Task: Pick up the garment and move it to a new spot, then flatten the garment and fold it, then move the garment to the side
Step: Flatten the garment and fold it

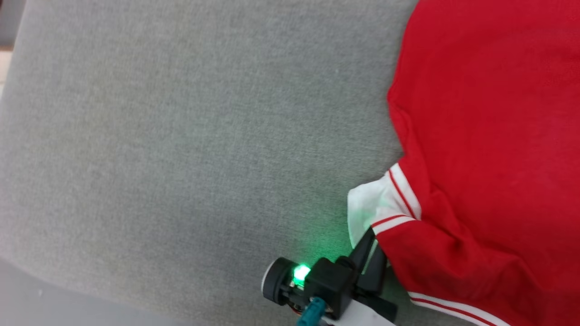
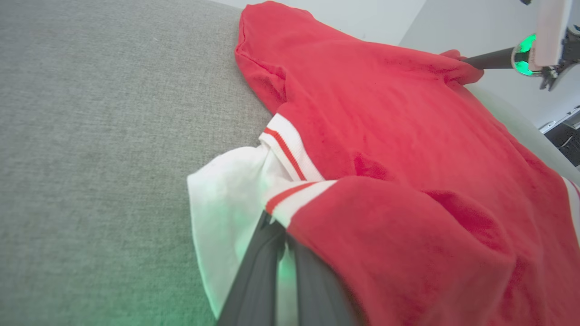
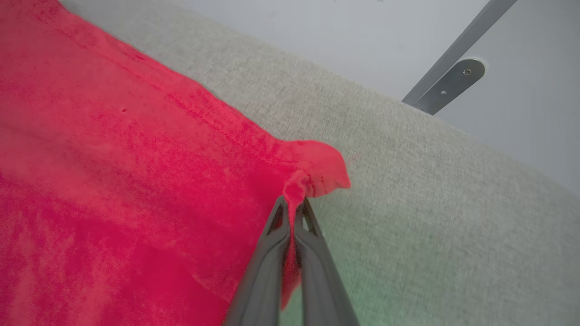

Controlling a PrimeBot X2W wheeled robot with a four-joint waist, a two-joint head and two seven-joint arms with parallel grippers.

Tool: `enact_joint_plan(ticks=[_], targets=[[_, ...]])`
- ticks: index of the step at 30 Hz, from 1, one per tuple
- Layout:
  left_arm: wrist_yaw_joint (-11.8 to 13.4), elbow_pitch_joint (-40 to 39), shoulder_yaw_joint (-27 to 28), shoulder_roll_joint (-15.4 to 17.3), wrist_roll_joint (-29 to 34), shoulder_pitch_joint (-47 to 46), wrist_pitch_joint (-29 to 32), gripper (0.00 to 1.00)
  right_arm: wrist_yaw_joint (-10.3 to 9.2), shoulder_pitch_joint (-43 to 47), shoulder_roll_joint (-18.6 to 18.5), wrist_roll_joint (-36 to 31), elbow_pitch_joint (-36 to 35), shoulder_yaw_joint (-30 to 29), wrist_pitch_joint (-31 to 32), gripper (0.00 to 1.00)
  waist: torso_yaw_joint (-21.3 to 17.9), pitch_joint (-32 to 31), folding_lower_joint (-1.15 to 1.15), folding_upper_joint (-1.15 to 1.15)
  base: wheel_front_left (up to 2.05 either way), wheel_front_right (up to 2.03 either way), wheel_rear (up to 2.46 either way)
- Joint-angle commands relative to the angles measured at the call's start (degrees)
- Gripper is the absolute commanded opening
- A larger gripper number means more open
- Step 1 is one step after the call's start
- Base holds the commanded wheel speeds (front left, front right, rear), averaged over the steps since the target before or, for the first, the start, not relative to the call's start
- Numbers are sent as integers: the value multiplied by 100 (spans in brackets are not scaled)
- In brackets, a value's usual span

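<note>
Red cloth of the garment [image 1: 489, 136] takes up the right side of your head view. It is spread over a grey fabric surface [image 1: 158, 136], which runs across the left and centre of that frame. At the garment's lower left edge, a white side panel [image 1: 367, 203] bordered with white-and-red striped trim [image 1: 403, 190] sticks out onto the grey.

Your left gripper [image 1: 371, 244] comes up from the bottom centre of the head view, with a green light [image 1: 300, 274] glowing on its wrist. In the left wrist view its two dark fingers [image 2: 253, 271] are pressed together on the edge of that white panel, with the striped trim bunched at the tips and red cloth draped over the right finger.

In the right wrist view, just below the frame's centre, your right gripper [image 3: 293, 203] is clamped tight on a red corner of the garment. The corner puckers into a small peak above the tips, and a strip of red runs down between the fingers. A metal bracket [image 3: 448, 81] shows against the pale wall at the upper right of that view.
</note>
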Motion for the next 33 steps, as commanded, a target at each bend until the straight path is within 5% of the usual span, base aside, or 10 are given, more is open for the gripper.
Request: enact_joint_plan(ticks=[1, 18, 33], targets=[[-53, 45, 86, 21, 13, -24, 2, 0, -8, 178, -92, 123, -151, 140, -80, 0, -277, -334, 0, 0, 0, 0, 0], [-721, 686, 1075, 37, -7, 254, 3, 0, -8, 1998, -974, 475, -2074, 1201, -789, 0, -1115, -1413, 0, 0, 0, 0, 0], [-962, 940, 1419, 96, 121, 255, 3, 0, -8, 3915, -1076, 428, -2893, 1255, -1080, 0, -1445, -1500, 0, 0, 0, 0, 0]])
